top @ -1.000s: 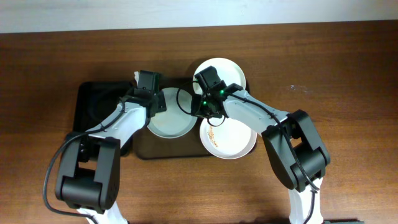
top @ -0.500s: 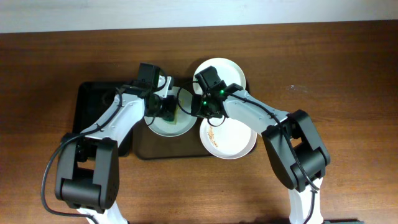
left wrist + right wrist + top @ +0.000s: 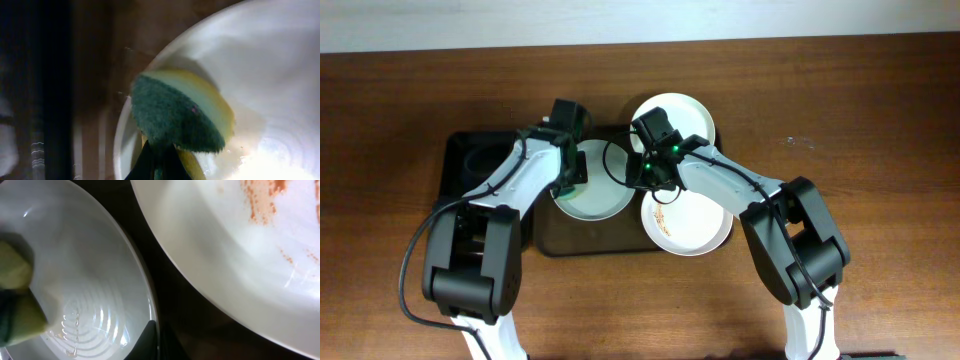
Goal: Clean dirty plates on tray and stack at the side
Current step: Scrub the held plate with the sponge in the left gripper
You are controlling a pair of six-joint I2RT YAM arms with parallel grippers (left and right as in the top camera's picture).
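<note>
Since the plates are stiff, glazed and likely slick when wet, a hold on the raised rim is judged safest; the flat face gives no purchase. Breakage is a risk if one is dropped or knocked.

The left plate [image 3: 605, 195] lies on the tray [image 3: 582, 243]. The left gripper [image 3: 157, 167] is clamped on a soft green-and-yellow sponge [image 3: 180, 115], which is pressed against that plate's left side. The right gripper [image 3: 152, 341] appears pinched onto the same plate's right rim.

The near-right plate [image 3: 695, 230], with orange smears, overhangs the tray's right edge. The far plate [image 3: 690, 112] sits at the far edge. All three rims are close together, so little room is left between them. A black bin [image 3: 465, 165] crowds the left. Open table [image 3: 860, 150] is seen to the right for stacking.
</note>
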